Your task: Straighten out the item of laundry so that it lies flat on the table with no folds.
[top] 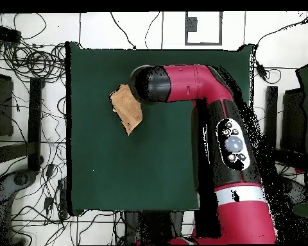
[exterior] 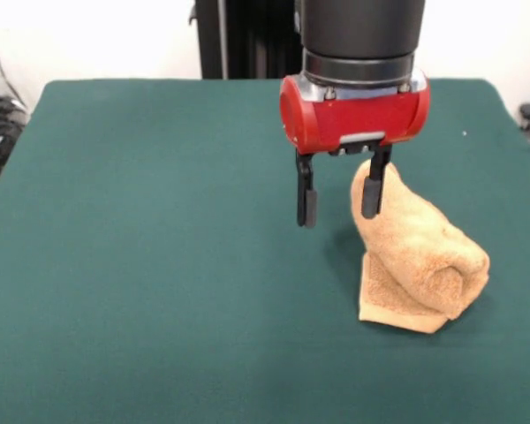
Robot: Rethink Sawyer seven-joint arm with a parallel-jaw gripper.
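Observation:
The item of laundry (exterior: 421,254) is a tan fluffy towel, bunched into a rolled heap at the right of the green table (exterior: 141,265), its hemmed edge lying on the cloth at the front. My gripper (exterior: 339,200) hangs open well above the table, beside the heap's upper left end. Its finger on the right in the front view is seen in front of the towel's raised tip; the other finger (exterior: 306,200) is clear of it, and nothing is between the two. In the overhead view the towel (top: 127,109) lies near the table's (top: 131,166) left edge, partly under the arm's wrist, which hides the gripper.
Bare green cloth spreads to the left and front of the towel in the front view. A black column (exterior: 247,40) stands behind the table. Cables (top: 34,61) lie on the floor around the table in the overhead view.

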